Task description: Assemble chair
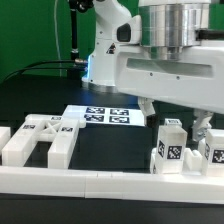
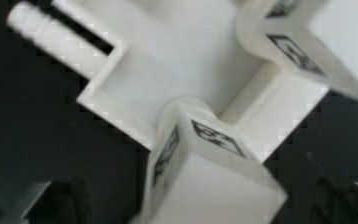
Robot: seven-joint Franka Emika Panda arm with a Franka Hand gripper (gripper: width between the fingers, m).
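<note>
My gripper [image 1: 174,118] hangs over a white tagged chair piece [image 1: 171,150] standing at the exterior view's right. A second upright tagged piece [image 1: 214,150] stands beside it. In the wrist view the gripper [image 2: 194,205] straddles a white leg-like piece [image 2: 208,160] with a square tag. Dark gaps separate that piece from both fingers [image 2: 60,202], so the gripper is open and holds nothing. Beyond the leg lies a broad notched white slab [image 2: 167,60]. Another notched chair piece [image 1: 38,140] lies at the exterior view's left.
The marker board [image 1: 100,115] lies flat on the black table behind the pieces. A long plain white bar [image 1: 100,184] runs along the table's front edge. The robot's base [image 1: 105,45] stands at the back.
</note>
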